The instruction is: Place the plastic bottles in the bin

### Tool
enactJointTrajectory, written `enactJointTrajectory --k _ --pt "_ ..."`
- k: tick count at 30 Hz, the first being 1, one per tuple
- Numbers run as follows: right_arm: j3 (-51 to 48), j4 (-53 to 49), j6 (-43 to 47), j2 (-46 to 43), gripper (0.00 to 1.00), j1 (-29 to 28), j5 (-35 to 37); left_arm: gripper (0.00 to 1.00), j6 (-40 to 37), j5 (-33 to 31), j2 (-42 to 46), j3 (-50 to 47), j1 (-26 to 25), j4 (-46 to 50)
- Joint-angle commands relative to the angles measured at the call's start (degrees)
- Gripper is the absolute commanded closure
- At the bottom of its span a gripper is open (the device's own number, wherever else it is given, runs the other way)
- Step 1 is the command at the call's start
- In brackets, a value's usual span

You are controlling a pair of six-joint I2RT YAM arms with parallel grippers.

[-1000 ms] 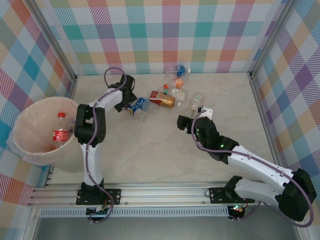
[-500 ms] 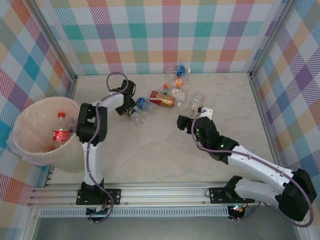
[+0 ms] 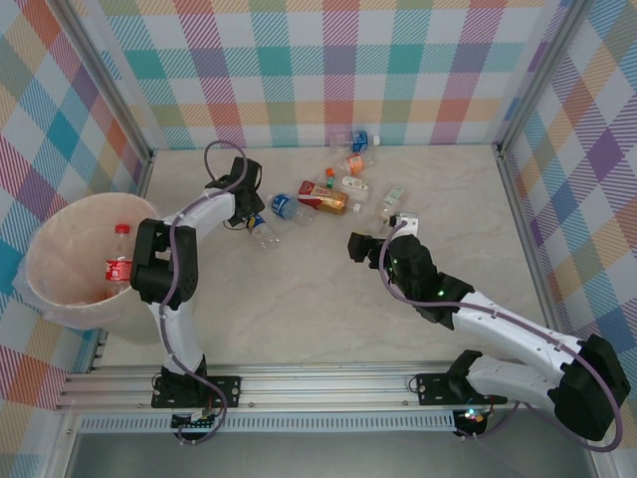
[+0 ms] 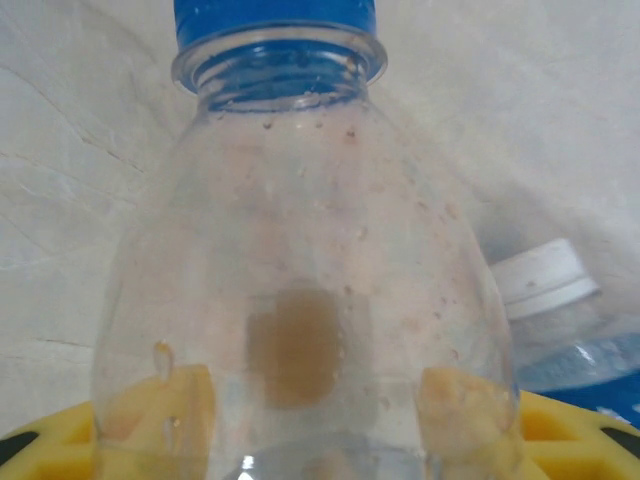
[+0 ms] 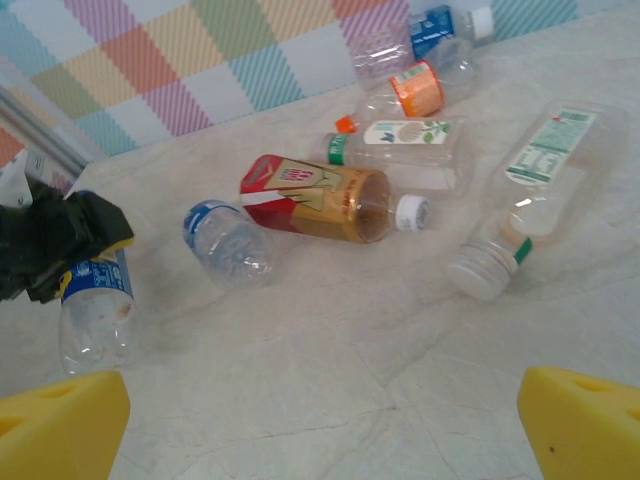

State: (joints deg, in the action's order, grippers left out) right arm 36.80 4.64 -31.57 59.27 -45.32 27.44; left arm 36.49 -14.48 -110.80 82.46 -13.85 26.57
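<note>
My left gripper (image 3: 248,212) is shut on a clear plastic bottle (image 3: 262,232) with a blue cap, left of the bottle pile. In the left wrist view that bottle (image 4: 300,200) stands between my yellow pads (image 4: 465,410), cap pointing away. The right wrist view shows the same bottle (image 5: 95,320) under the black left gripper (image 5: 90,262). My right gripper (image 3: 366,245) hangs open over bare table, fingertips (image 5: 580,420) wide apart. Several more bottles lie at the back: a blue-labelled one (image 3: 283,206) and a red-and-gold one (image 3: 323,197). The pink bin (image 3: 50,214) at far left holds a red-labelled bottle (image 3: 119,264).
Further bottles lie toward the back wall: a white-labelled one (image 5: 405,142), an orange-labelled one (image 5: 415,88), a blue-labelled one (image 5: 435,25) and a white-capped one (image 5: 530,195). A white-capped bottle (image 4: 545,280) lies just right of the held one. Checked walls close off three sides.
The left gripper has closed on the blue-capped bottle. The right gripper has edged slightly left.
</note>
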Motion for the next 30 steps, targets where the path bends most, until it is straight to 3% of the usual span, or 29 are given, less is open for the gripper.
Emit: enactJointTrajectory --k 1,14,30 --pt "-0.29 6.15 5.09 -0.05 0.00 0.31 -5.07 0.49 -3.16 0.57 5.60 -0.98 -0.88 -0.47" --pt "2.99 11.21 13.91 6.59 0.00 0.14 -18.22 0.49 -9.58 5.13 19.44 0.43 -5.73 1.39" --pt "4.90 15.48 17.12 11.41 0.00 -2.30 -20.40 0.49 -15.31 5.96 37.55 3.17 -5.84 6.44"
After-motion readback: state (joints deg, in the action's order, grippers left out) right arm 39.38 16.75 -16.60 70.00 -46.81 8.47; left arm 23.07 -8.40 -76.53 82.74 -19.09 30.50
